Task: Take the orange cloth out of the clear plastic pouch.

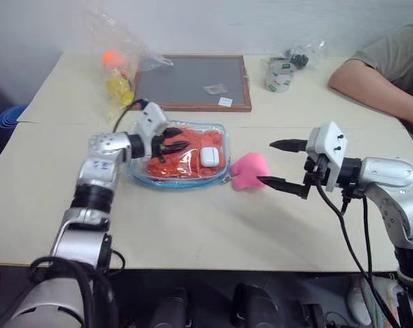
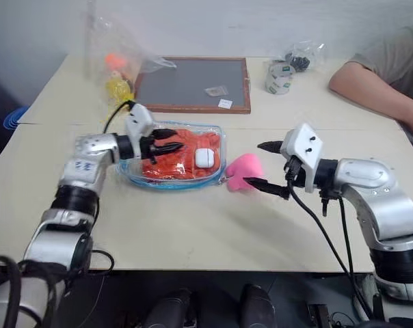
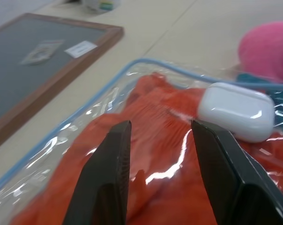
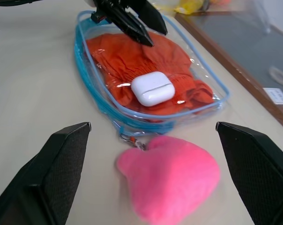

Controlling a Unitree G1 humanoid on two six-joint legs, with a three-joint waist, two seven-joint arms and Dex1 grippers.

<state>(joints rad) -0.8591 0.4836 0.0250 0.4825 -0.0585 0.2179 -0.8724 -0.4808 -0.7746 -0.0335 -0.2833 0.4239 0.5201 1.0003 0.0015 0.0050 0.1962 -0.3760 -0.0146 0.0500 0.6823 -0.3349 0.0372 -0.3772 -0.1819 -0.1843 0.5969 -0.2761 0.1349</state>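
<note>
The clear plastic pouch (image 1: 181, 161) lies flat on the pale worktop (image 1: 193, 225), its light blue zipper edging running round the rim, and the orange cloth (image 4: 146, 63) sits inside it, wrinkled and filling most of the pouch. A white earbud case (image 4: 152, 88) rests in the pouch on top of the cloth, towards the end where the pink plush charm (image 1: 250, 171) is clipped on; the charm lies on the worktop just beside that end. The left claw (image 1: 172, 145) hangs over the far end of the pouch, its two black fingers (image 3: 108, 178) partly spread with the plastic and the cloth showing between them; whether the tips touch the plastic cannot be told. The right claw (image 1: 282, 164) is spread wide and empty, near the charm and pointing at it. Behind the pouch lie a wood-framed grey board (image 1: 189, 82), a crinkly clear bag (image 1: 117, 65) and a roll of tape (image 1: 277, 74). A person's forearm (image 1: 370, 85) rests on the far right corner.
</note>
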